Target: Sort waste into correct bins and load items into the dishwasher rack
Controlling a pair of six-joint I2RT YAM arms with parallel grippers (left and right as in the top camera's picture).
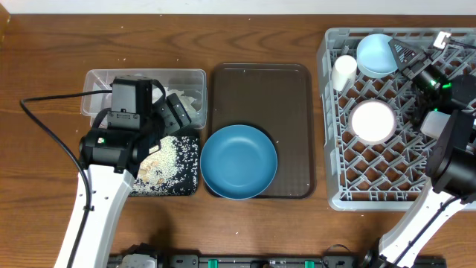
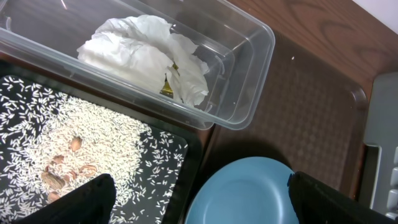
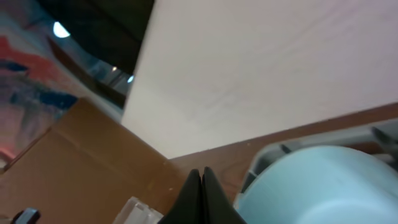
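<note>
Reference: brown serving tray [image 1: 260, 97]. Deep-blue bowl [image 1: 238, 161] is being carried mouth-up on its robot-side left part. Left of it, clear tub [image 2: 249, 74] is being seen at the far end, long axis crosswise to the tray's, tissue [image 2: 140, 53] and wrapper [image 2: 166, 87] inside. Black tray [image 1: 178, 190] with rice [image 2: 87, 143] is at the robot-side end. Left gripper [image 2: 202, 202] is being held released over both. Right of it, right gripper [image 3: 200, 193] is being held clenched, empty, beside light-blue bowl [image 1: 377, 53] in rack [image 1: 335, 179].

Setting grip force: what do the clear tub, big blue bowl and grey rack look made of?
Clear tub: glossy transparent plastic, tissue shows through.
Blue bowl: smooth, even satin colour, probably plastic or melamine; ceramic possible.
Grey rack: dull moulded plastic lattice.
</note>
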